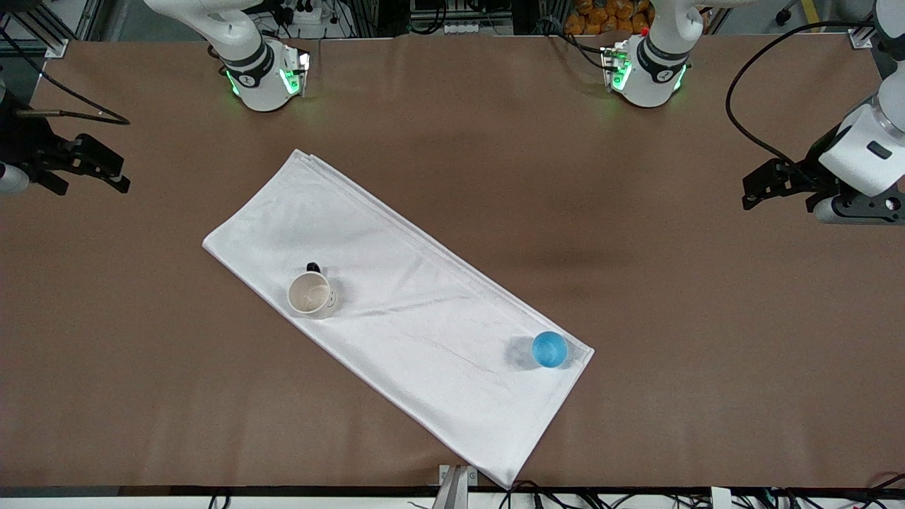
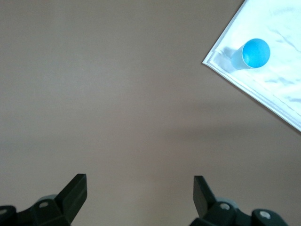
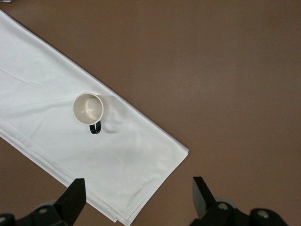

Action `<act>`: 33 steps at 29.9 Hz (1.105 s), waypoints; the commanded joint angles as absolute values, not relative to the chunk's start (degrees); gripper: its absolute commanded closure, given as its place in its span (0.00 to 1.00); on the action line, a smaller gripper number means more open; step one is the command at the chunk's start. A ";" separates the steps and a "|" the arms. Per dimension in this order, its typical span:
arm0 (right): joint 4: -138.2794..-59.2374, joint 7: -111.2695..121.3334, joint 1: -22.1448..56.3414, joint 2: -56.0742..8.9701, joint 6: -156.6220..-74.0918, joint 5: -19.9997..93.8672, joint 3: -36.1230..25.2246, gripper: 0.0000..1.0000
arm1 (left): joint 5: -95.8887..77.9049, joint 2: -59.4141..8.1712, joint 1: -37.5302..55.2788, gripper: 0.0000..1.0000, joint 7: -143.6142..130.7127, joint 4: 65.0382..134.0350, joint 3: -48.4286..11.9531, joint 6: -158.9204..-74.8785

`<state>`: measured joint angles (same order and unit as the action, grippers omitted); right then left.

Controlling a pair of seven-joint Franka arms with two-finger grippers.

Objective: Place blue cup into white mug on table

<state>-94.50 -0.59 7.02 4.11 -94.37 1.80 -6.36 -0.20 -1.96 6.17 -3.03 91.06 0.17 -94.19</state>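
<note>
The blue cup (image 1: 549, 349) (image 2: 255, 53) stands upright on a corner of the white cloth, toward the left arm's end of the table (image 1: 672, 297). The white mug (image 1: 310, 294) (image 3: 88, 108) stands upright on the same cloth toward the right arm's end, farther from the front camera than the cup, its dark handle pointing toward the robots' bases. My left gripper (image 1: 760, 191) (image 2: 139, 183) hangs open and empty over bare table at the left arm's end. My right gripper (image 1: 90, 185) (image 3: 138, 186) hangs open and empty over the right arm's end, over the cloth's corner in its wrist view.
A large folded white cloth (image 1: 410, 311) (image 2: 277, 89) (image 3: 47, 136) lies diagonally across the middle of the brown table. Cables run along the table's front edge (image 1: 537, 488), and a black cable (image 1: 742, 106) loops by the left arm.
</note>
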 commanded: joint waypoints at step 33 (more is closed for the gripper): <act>-107.31 -0.61 8.17 3.52 -104.49 2.02 -6.50 0.00 | 0.53 -23.20 12.74 0.00 -13.44 83.06 -0.18 -103.44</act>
